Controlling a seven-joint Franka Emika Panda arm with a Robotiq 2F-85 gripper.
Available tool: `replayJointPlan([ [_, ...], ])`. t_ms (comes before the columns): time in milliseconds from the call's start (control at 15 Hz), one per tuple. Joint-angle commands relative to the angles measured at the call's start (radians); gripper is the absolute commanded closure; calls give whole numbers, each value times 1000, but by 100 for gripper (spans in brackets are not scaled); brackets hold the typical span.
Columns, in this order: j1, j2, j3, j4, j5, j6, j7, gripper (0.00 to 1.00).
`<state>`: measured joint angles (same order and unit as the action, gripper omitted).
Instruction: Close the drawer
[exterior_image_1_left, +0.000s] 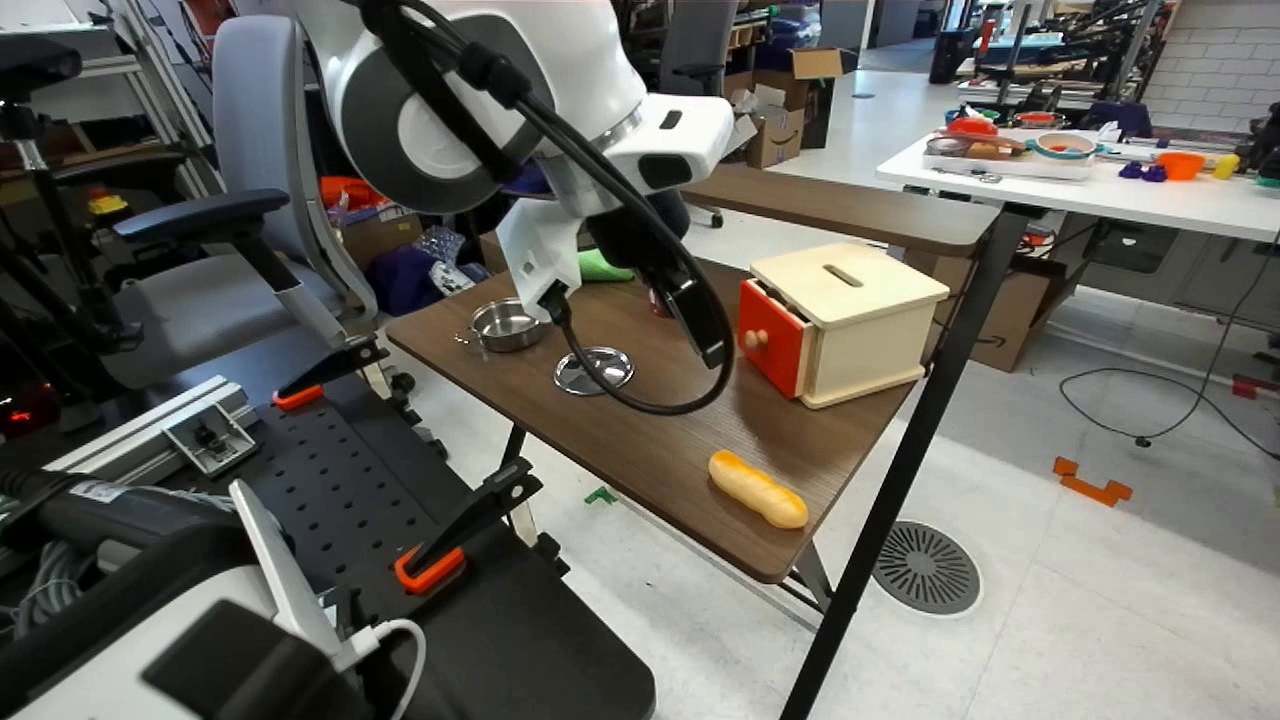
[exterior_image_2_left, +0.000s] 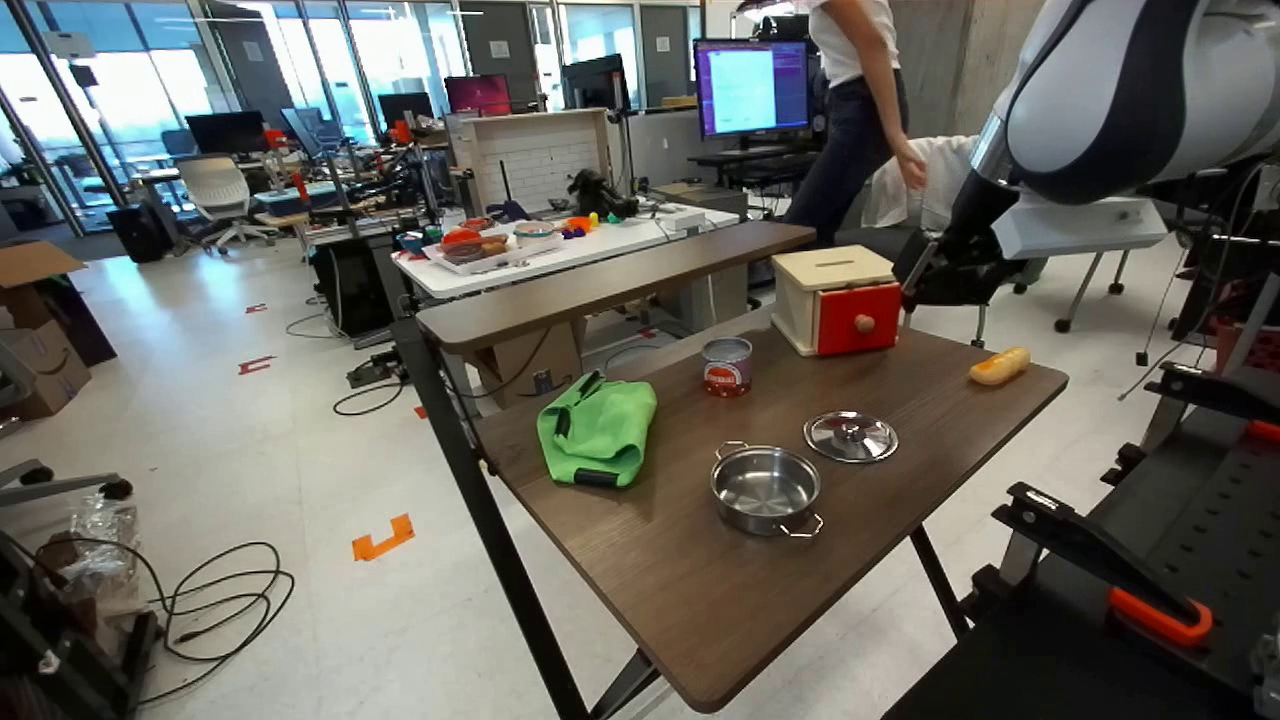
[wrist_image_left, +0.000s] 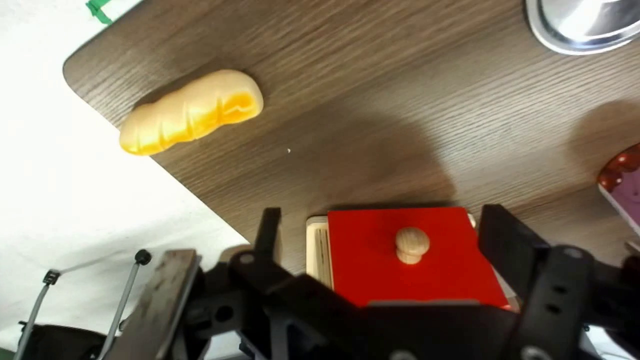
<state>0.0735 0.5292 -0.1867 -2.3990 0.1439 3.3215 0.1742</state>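
The drawer's red front (exterior_image_1_left: 775, 340) with a round wooden knob is on the pale wooden box (exterior_image_1_left: 860, 320) on the brown table. It also shows in an exterior view (exterior_image_2_left: 858, 316) and in the wrist view (wrist_image_left: 360, 260). The front stands slightly out from the box, so the drawer is a little open. Its inside is hidden. My gripper (wrist_image_left: 382, 222) is open and empty, with its fingers to either side of the red front and the knob between them in the wrist view. In both exterior views the gripper (exterior_image_1_left: 712, 345) (exterior_image_2_left: 912, 275) hangs close in front of the drawer; contact cannot be told.
An orange oblong object (exterior_image_1_left: 757, 490) lies near a table corner. A metal lid (exterior_image_2_left: 851, 437), a metal pot (exterior_image_2_left: 766, 490), a can (exterior_image_2_left: 727, 367) and a green bag (exterior_image_2_left: 597, 430) are on the table. A raised shelf (exterior_image_2_left: 610, 280) runs behind the box. A person (exterior_image_2_left: 860, 110) stands behind.
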Motion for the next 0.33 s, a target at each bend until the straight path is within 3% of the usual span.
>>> replayJointPlan([
  [0, -9, -15, 12, -13, 15, -2, -16, 0],
  [267, -9, -3, 11, -5, 15, -2, -16, 0],
])
